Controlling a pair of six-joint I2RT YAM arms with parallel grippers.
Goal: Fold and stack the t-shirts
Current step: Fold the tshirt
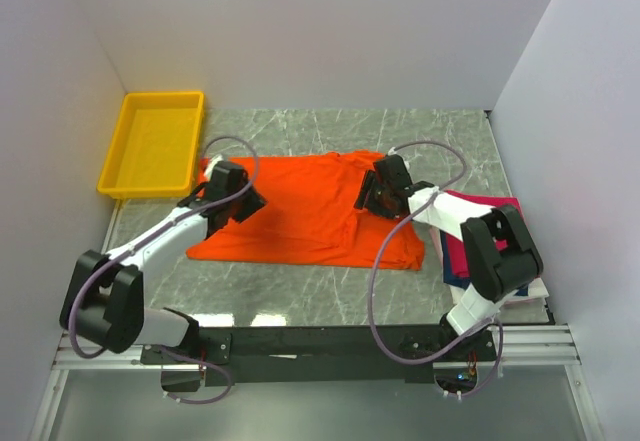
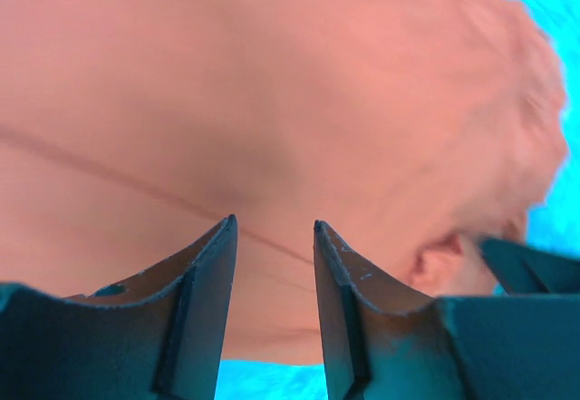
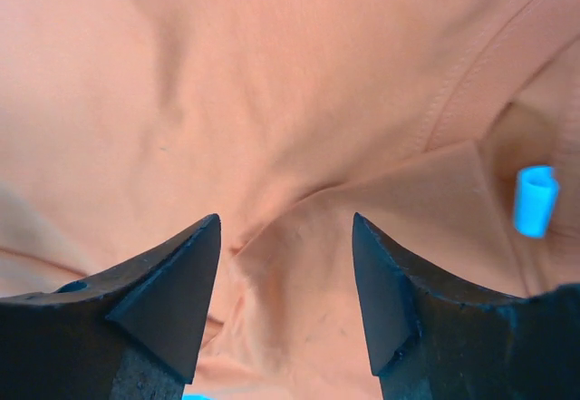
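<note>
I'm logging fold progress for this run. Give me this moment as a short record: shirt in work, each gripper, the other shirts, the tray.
shirt in work: orange t-shirt, lying spread out on the table
left gripper: open, low over the shirt's left edge, nothing between the jaws
right gripper: open, low over the shirt near its collar, nothing held
other shirts: pile at the table's right edge, magenta showing, partly hidden by the right arm
yellow tray: far left, nothing in it
</note>
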